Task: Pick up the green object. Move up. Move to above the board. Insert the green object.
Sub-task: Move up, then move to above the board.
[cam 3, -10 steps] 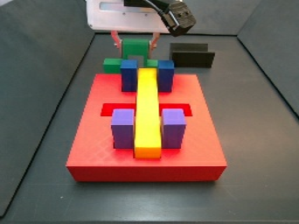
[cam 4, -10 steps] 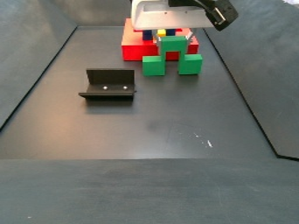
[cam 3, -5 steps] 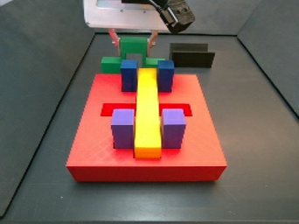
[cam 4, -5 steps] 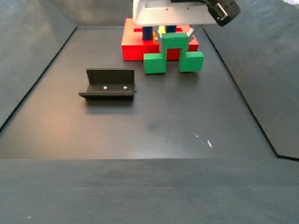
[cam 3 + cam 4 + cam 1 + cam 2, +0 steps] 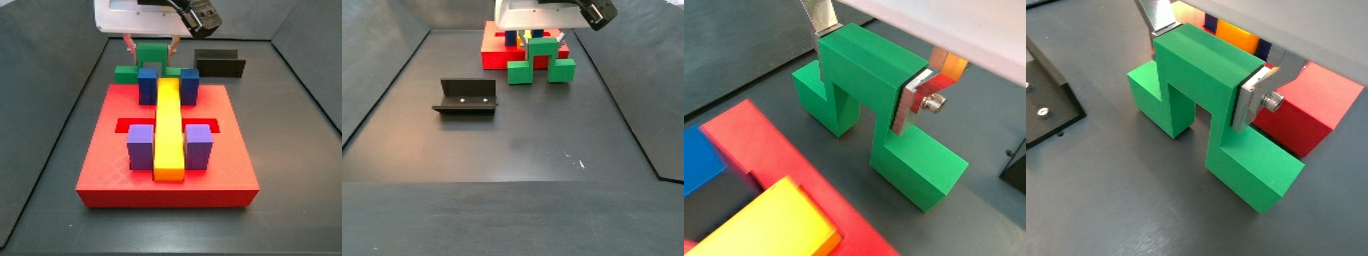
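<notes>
The gripper clamps its silver fingers on the green object's raised centre arch, just off the far edge of the board (apparently lifting), so next it should rise clear, then cross above the board.

No readable text, labels, brands or numbers were seen in any view. The gripper, closed on the green object just beside the board, bore no marking; neither piece nor board carried print.
</notes>
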Tool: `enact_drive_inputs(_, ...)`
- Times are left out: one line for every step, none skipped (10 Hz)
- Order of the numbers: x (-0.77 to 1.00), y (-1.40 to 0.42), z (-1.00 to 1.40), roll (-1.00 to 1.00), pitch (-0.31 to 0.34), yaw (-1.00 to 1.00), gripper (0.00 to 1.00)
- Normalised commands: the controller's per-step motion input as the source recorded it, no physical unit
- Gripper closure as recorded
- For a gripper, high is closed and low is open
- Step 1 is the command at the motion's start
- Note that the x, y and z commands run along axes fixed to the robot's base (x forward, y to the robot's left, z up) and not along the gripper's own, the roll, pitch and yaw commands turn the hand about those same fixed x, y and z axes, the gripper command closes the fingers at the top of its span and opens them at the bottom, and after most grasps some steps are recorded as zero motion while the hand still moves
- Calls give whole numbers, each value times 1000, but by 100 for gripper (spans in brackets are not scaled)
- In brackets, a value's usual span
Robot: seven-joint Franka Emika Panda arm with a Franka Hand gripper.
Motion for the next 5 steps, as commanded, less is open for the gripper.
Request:
enact_drive_inputs(0, 0, 833, 0, 0, 0, 100)
enact_drive_inputs(-27, -68, 774, -19, 20, 18, 100)
enact_drive_inputs(-42, -69, 641, -30, 32, 27, 100)
enact_drive_inputs(-8, -19, 250, -60, 8, 20, 100)
enact_drive_inputs(0, 0, 1400, 0, 0, 0, 100)
